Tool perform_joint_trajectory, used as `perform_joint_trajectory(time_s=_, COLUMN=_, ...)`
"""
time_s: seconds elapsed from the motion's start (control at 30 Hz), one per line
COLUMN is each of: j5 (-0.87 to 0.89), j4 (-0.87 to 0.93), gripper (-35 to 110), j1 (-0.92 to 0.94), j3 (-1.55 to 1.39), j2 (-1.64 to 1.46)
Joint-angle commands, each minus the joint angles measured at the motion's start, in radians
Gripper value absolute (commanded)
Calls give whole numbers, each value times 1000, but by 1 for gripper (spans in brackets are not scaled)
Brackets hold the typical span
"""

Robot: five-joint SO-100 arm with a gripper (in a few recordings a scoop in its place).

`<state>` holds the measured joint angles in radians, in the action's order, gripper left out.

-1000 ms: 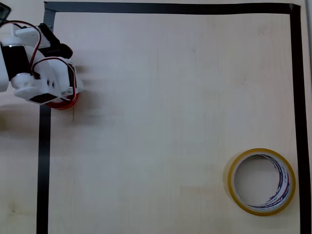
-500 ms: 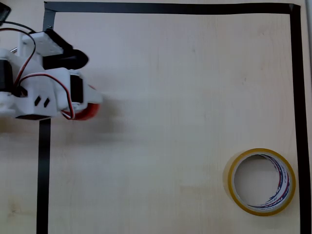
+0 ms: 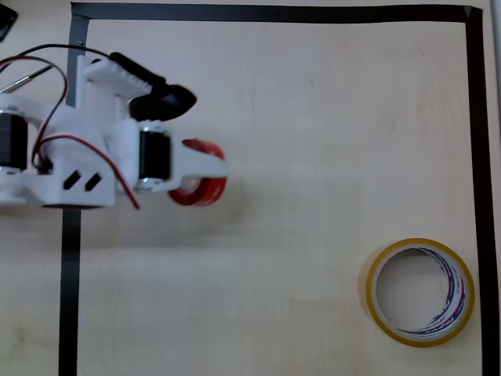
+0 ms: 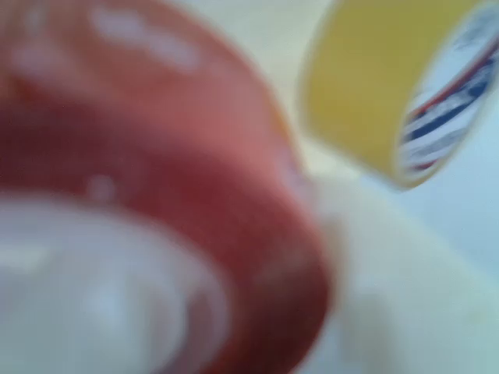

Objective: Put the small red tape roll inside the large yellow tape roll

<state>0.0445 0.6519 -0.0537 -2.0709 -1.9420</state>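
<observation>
The small red tape roll [image 3: 200,182] is held at the tip of my white gripper [image 3: 205,171], lifted over the left part of the table in the overhead view. The gripper is shut on it, one white finger lying across its top. In the wrist view the red roll [image 4: 164,156] looms very close and blurred, with its white core at the lower left. The large yellow tape roll [image 3: 419,291] lies flat near the bottom right corner, far to the right of the gripper. The wrist view catches the yellow roll [image 4: 366,86] at the top right, its red-and-blue print showing.
Black tape border lines [image 3: 274,12] frame the light wooden table [image 3: 297,157] along the top, left and right. The arm's white body [image 3: 70,164] and its wires cover the left border.
The arm has swung right from the left border, carrying the red roll with it toward the table's middle. The yellow roll has not moved.
</observation>
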Motion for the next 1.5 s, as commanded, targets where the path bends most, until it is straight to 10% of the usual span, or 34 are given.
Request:
perform_joint_trajectory(time_s=0.0, j5=2, j4=-114, gripper=0, j1=-5, j3=138, j2=14)
perform_joint_trajectory(time_s=1.47, j5=117, j4=-334, gripper=0, j1=135, j3=920, j2=687)
